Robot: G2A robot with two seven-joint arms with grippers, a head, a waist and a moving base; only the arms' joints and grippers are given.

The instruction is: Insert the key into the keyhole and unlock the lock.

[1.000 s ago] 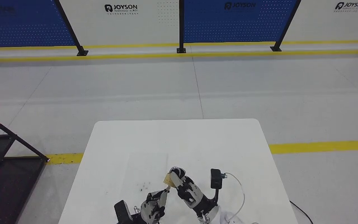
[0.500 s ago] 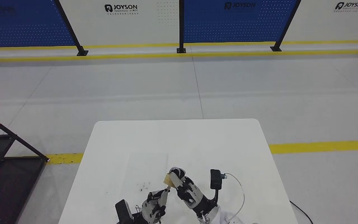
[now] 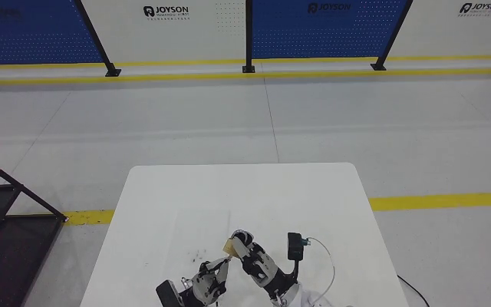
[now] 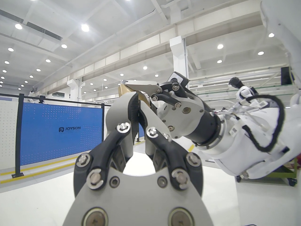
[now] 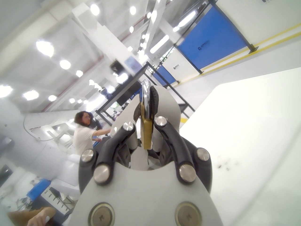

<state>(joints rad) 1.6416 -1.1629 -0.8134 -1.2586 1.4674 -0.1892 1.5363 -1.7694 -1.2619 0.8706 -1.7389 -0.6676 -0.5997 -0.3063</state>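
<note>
Between the closed fingers of the right gripper (image 5: 147, 93) sits the brass lock (image 5: 147, 128), clamped flat from both sides. Its silver shackle (image 5: 145, 99) points out past the fingertips and its body reaches back toward the palm. That hand is raised off the table (image 3: 307, 192), tilted up and away from the robot, so the lock is in the air rather than on the surface. Just beside it, on the side the lock's body faces, is the left gripper (image 4: 136, 105). Its fingers are drawn together until the black pads (image 4: 134, 114) almost meet, and their tips are right up against the lock and the right hand's silver finger. I cannot tell whether a key is pinched between those pads, or whether anything has entered the keyhole. Below and slightly beyond the two hands the white tabletop carries a few dark specks (image 3: 196, 252). Well beyond the far edge of the table, a yellow floor line (image 3: 430, 202) crosses the grey floor. Farther off, blue barrier panels (image 3: 330, 27) stand in black posts. Off to the left hand's side, past the table's corner, is a black frame (image 3: 23, 203).
</note>
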